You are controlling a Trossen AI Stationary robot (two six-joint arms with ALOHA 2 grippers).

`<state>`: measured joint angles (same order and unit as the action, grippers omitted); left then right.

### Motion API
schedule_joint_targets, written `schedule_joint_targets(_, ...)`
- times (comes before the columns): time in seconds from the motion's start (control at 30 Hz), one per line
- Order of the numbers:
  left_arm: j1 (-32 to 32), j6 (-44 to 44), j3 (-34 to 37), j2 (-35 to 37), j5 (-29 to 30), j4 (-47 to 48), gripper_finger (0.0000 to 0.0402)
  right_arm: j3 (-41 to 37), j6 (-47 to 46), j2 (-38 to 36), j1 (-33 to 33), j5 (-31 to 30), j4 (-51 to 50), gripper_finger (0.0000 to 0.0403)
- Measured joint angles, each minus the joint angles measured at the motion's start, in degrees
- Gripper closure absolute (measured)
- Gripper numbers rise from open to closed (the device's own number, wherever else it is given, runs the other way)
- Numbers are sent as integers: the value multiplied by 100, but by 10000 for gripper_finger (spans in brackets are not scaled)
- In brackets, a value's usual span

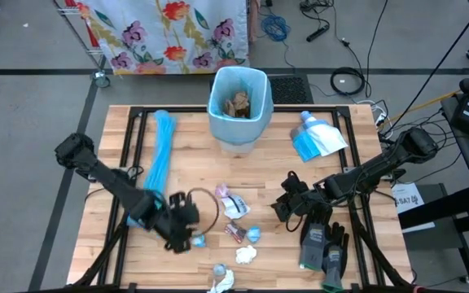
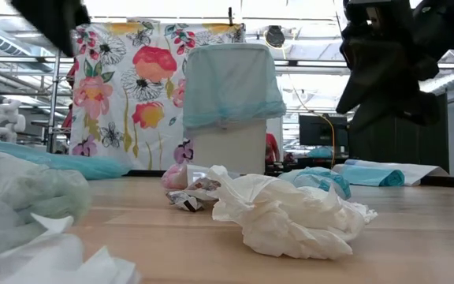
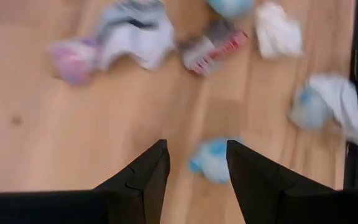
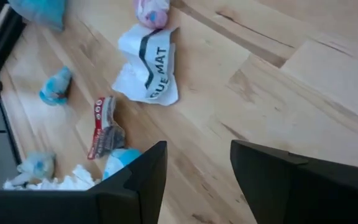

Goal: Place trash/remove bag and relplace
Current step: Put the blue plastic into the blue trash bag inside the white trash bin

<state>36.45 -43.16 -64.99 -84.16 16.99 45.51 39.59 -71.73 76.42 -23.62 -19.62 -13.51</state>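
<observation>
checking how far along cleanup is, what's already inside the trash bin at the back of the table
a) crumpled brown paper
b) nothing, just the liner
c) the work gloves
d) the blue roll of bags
a) In the high view, crumpled brown paper sits inside the lined bin, while the gloves and the blue roll lie out on the table.

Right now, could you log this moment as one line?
left gripper: open over blue scrap | right gripper: open, empty | bin: lined
</observation>
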Motion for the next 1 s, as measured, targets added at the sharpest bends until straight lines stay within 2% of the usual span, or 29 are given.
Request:
schedule_joint_targets(0.17, 449, 7, 321, -327, -2, -130, 237, 0, -160, 0, -10, 1, 244, 234)
schedule_joint_targets(0.27, 572, 306, 435, -581, -6, -320, 237, 0, -161, 0, -10, 1, 416, 234)
schedule_joint_targets(0.6, 452, 1129, 550, -1258, -69, -1343, 237, 0, -432, 0, -141, 12, 568, 234)
schedule_joint_targets(0.77, 235, 1529, 548, -1677, -650, -1829, 237, 0, -624, 0, -306, 24, 563, 234)
schedule_joint_targets(0.9, 12, 1448, 512, -2101, -794, -1900, 240, 0, -714, 0, -396, 7, 563, 234)
schedule_joint_targets(1.0, -173, 1223, 508, -2243, -1119, -1919, 271, 0, -714, 0, -425, 5, 561, 234)
